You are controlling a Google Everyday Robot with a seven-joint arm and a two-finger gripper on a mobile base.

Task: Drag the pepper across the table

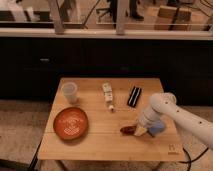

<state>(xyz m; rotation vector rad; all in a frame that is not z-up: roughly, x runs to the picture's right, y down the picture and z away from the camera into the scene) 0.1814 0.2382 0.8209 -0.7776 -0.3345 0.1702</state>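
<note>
The pepper [127, 130] lies on the table [100, 146] right against the claw [140, 131], whose grip I cannot tell.

— What else is there for you to see?
— On your tabletop [110, 142], a round orange-red plate [71, 123] lies near the front at the view's left, with a clear cup [69, 92] upright behind it. A white bottle [108, 95] lies on its side toward the back, a flat black bar [134, 96] near it.
— And by the hand?
— The hand [141, 131] sits low at the front right; a blue-grey sponge [156, 130] shows just beside it.
</note>
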